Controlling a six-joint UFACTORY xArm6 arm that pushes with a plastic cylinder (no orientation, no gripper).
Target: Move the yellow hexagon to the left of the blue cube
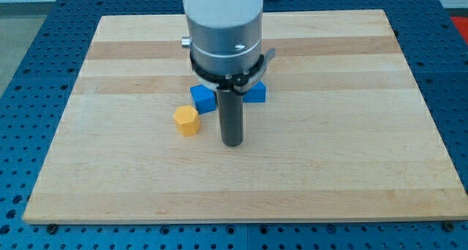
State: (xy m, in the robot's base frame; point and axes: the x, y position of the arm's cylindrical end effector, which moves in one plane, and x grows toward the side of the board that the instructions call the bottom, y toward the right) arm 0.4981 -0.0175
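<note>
A yellow hexagon (187, 120) lies on the wooden board (329, 155), left of centre. A blue cube (202, 99) sits just above and to the right of it, nearly touching. A second blue block (255, 93) shows to the right of the cube, partly hidden behind the arm; its shape is unclear. My tip (232, 143) rests on the board to the right of the yellow hexagon and below the blue cube, apart from both.
The arm's white and metal body (223, 31) hangs over the board's upper middle and hides what lies behind it. The board sits on a blue perforated table (29, 52).
</note>
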